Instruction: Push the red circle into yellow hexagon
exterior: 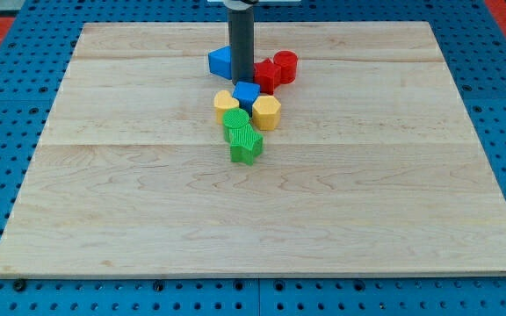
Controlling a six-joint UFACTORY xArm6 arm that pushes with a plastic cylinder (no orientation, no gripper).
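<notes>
The red circle [285, 66] sits near the view's top centre, touching a second red block [265, 76] on its left. The yellow hexagon [266, 112] lies below them, beside a small blue block [246, 94]. My tip [242, 82] stands just left of the second red block and just above the small blue block. The red circle is up and to the right of my tip. The hexagon is below and to the right of it.
A blue block [220, 61] lies left of the rod. A yellow block [226, 104] sits left of the small blue one. Two green blocks [234, 122] [245, 144] lie below. The wooden board [253, 219] rests on a blue pegboard.
</notes>
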